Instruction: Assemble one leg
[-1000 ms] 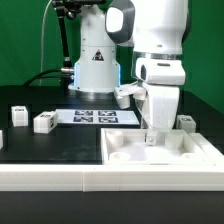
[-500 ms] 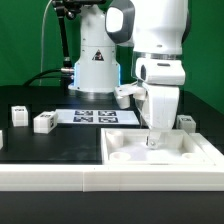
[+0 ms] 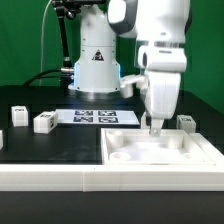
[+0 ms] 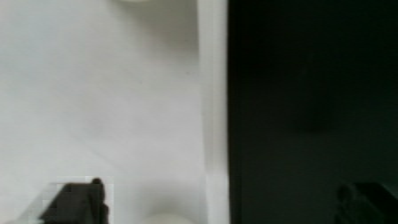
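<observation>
We judge the task to be barely begun, since no leg has been lifted, let alone fitted. The leg [image 3: 43, 122] lies loose on the black worktop [image 3: 40, 145] towards the exterior view's left, its black-and-white tag facing us. It is well apart from the arm [image 3: 160, 60] and just beside the marker board [image 3: 95, 116]. Another post of the same kind [image 3: 18, 115] lies near it, further to that side. A small white block [image 3: 185, 122] sits just beyond the far rim of the tray [image 3: 165, 158] on the exterior view's right. It may be a further leg, but it is too small for us to say. The arm hangs over the far edge of the tray. In the wrist view the two dark fingertips [image 4: 71, 203] stand far apart, so the jaws are wide open with nothing held between them. One fingertip is over the white tray surface [image 4: 98, 100] and the other over the dark worktop, so the jaws straddle the tray's rim. We cannot tell whether either fingertip touches it. As we read it, the arm has just let go of the tray and is rising away from it, to go to a leg next. Nearly everything is left to do: reach a leg, close on it, carry it to the tray, seat it and fasten it there.
</observation>
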`<state>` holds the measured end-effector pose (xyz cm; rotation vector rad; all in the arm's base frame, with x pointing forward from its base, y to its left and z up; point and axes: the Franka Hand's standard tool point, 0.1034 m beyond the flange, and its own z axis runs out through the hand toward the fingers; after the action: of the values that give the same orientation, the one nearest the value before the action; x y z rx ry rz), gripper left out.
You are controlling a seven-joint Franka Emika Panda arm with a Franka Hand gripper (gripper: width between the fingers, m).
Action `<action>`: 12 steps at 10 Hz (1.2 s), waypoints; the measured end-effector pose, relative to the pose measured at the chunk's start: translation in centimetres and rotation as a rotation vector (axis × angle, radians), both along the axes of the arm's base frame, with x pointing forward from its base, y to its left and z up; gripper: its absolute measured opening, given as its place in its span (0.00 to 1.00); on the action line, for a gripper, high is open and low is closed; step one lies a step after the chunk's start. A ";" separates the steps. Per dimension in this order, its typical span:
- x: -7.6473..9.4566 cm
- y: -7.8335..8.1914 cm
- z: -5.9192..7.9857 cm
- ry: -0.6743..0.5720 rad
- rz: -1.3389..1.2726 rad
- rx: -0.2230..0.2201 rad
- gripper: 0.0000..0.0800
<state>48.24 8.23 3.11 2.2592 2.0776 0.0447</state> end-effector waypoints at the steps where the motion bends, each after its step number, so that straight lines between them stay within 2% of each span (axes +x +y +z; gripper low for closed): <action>1: -0.3 0.3 1.3 0.005 -0.045 -0.012 0.81; 2: -0.1 0.4 1.8 -0.001 -0.070 -0.012 0.81; 4: -0.2 0.4 1.6 0.002 -0.104 -0.010 0.81; 7: -0.3 0.4 1.5 -0.005 -0.331 0.008 0.81; 8: -0.7 0.8 1.4 -0.019 -0.493 0.044 0.81; 9: -1.3 1.5 1.3 -0.018 -0.641 0.067 0.81; 10: -1.5 3.3 1.4 -0.022 -0.834 0.089 0.81; 12: -1.8 5.4 1.5 -0.015 -1.041 0.116 0.81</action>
<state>46.43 13.68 4.57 3.0579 0.6878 0.1174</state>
